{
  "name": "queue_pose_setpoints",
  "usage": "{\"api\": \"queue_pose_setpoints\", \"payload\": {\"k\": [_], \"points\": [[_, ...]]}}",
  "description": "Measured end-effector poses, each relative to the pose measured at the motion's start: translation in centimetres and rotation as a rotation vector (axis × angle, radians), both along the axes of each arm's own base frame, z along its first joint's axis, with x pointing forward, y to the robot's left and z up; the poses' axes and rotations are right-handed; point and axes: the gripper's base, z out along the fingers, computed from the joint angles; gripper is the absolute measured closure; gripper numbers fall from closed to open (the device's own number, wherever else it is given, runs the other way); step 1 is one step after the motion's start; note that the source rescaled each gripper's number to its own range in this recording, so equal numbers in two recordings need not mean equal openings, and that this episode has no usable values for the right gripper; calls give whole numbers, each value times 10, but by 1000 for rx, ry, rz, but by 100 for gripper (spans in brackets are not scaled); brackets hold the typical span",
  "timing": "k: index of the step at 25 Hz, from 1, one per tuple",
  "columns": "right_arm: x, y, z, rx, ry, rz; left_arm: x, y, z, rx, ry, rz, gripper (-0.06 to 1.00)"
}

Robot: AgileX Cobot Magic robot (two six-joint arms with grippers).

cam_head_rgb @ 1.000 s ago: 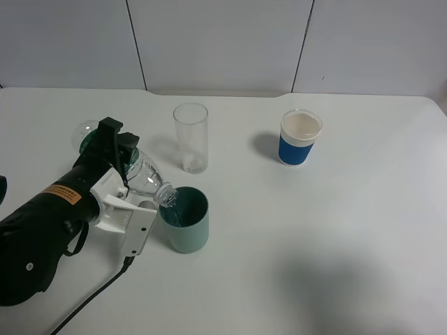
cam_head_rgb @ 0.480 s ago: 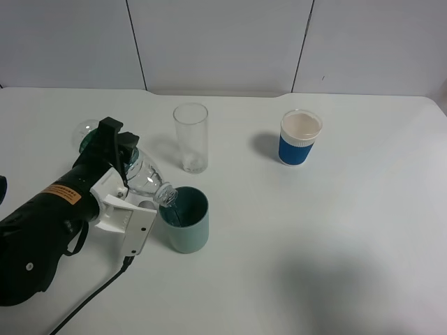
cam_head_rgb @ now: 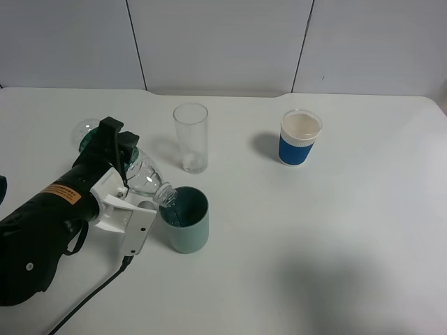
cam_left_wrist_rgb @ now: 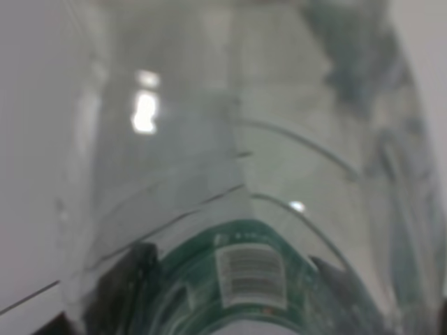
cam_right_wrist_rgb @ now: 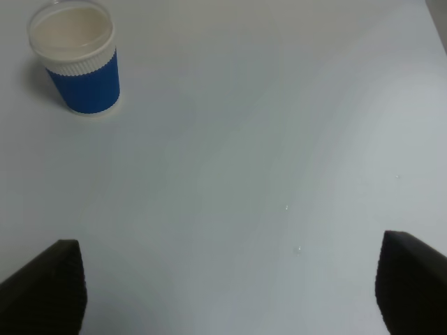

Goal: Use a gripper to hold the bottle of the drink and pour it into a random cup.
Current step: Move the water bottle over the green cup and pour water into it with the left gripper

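Observation:
In the exterior high view my left gripper is shut on the clear bottle, with a black jaw above it and a white camera mount below. The bottle lies tilted, its open ribbed neck just over the back-left rim of the teal-green cup. The left wrist view is filled by the bottle's clear body and its dark green label. Whether liquid is flowing cannot be made out. My right gripper stands open over bare table, out of the exterior view.
A tall clear glass stands behind the cup. A blue-and-white paper cup sits at the back right and also shows as the paper cup in the right wrist view. A black cable trails toward the front edge.

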Motion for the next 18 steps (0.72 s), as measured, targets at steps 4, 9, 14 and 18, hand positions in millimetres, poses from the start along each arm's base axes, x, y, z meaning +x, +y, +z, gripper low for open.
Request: {"api": "queue_pose_setpoints", "payload": {"k": [4,9,14,18], "points": [[0,0,0,0,0,0,0,0,0,13,-2,-3,93],[0,0,0,0,0,0,0,0,0,19,-3,-5,93],[0,0,0,0,0,0,0,0,0,20,-3,-5,93],[0,0,0,0,0,0,0,0,0,20,-3,-5,93]]}}
